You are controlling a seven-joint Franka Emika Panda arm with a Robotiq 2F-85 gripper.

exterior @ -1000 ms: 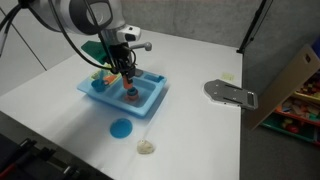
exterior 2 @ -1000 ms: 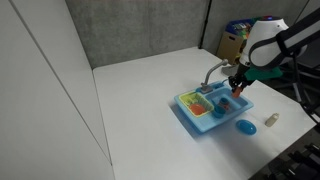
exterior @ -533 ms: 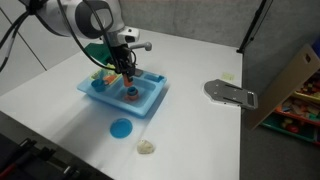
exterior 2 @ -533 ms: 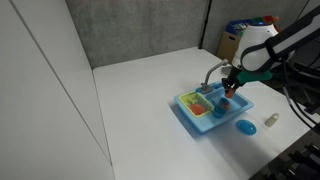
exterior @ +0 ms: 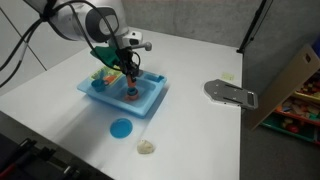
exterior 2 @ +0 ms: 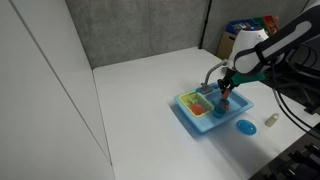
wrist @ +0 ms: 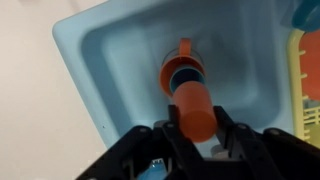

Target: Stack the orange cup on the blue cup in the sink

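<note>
The light blue sink [exterior: 152,101] stands on the white table; it also shows in an exterior view [exterior 2: 193,121] and fills the wrist view [wrist: 110,60]. The blue cup [wrist: 169,70], inside a red-orange cup, stands in the basin. My gripper [wrist: 197,117] is shut on the orange cup [wrist: 191,100] and holds it directly over the blue cup, close to or touching its top. In both exterior views the gripper [exterior: 130,80] [exterior 2: 225,90] points down into the basin, and the cups [exterior: 131,95] show as one small stack below it. The grey faucet [exterior 2: 212,72] curves beside it.
The green-yellow rack [wrist: 305,80] fills one end of the sink. A flat blue disc [exterior: 121,128] and a pale beige lump [exterior: 147,147] lie on the table in front of the sink. A grey metal plate [exterior: 230,93] and a cardboard box [exterior: 295,75] are further off.
My gripper, with the orange cup in it, has shifted slightly sideways over the basin. The sink and the blue cup have not moved.
</note>
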